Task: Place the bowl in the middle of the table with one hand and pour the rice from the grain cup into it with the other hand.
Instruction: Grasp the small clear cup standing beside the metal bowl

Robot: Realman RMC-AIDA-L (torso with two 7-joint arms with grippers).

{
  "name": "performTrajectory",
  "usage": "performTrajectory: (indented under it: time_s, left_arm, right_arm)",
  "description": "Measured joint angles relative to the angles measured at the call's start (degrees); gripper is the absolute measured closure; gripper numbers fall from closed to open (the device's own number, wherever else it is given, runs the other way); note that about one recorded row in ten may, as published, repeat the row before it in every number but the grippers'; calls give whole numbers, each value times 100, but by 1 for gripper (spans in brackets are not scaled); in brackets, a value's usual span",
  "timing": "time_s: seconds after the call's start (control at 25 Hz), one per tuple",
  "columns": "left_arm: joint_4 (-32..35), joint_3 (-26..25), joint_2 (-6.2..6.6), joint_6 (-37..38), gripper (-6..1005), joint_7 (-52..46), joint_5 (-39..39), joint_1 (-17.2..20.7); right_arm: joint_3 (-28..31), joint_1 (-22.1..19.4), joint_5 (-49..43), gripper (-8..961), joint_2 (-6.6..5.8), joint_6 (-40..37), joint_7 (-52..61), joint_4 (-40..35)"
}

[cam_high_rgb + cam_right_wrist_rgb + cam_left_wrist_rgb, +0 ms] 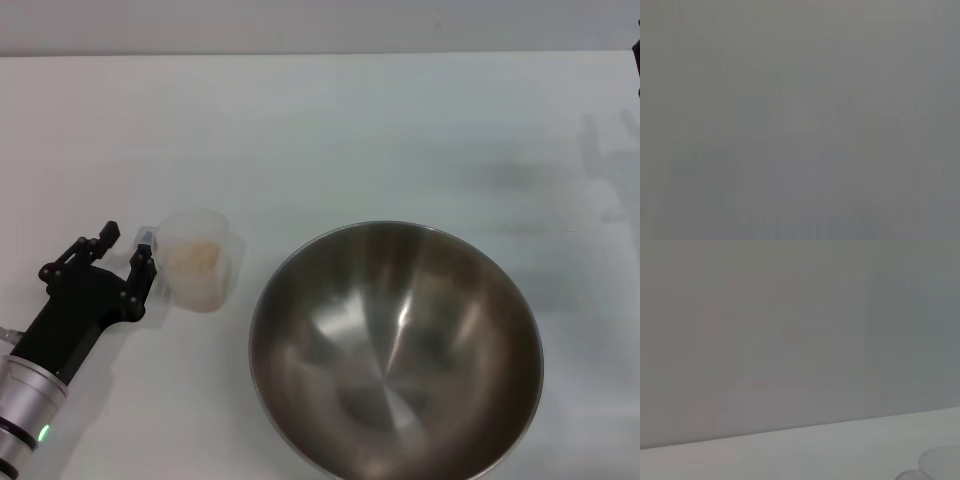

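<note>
The bowl (395,350), a large shiny steel one, stands empty on the white table (330,130), right of centre towards the near edge. The grain cup (200,258), small and translucent, stands upright to the bowl's left with a pale heap of rice (193,254) inside. My left gripper (125,250) is open, low over the table just left of the cup, and one fingertip (146,262) is close to the cup's handle side. A pale rim of the cup shows in the left wrist view (940,465). The right gripper itself does not show.
A dark sliver (637,65) shows at the far right edge, and its faint shadow (610,150) falls on the table's right side. The right wrist view is plain grey. The table's far edge meets a grey wall.
</note>
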Motion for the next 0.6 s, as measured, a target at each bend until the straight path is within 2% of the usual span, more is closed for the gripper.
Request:
performTrajectory:
  time_s: [0.16, 0.4, 0.6]
  left_arm:
    - [0, 13, 0, 3, 602, 1, 13, -13]
    - [1, 70, 0, 25, 776, 4, 23, -46]
    - [1, 81, 0, 51, 858, 7, 26, -66]
  right_arm:
    - [0, 7, 3, 451, -2, 52, -3, 7]
    - [0, 19, 8, 451, -2, 76, -5, 8]
    - [0, 32, 9, 451, -2, 77, -7, 19]
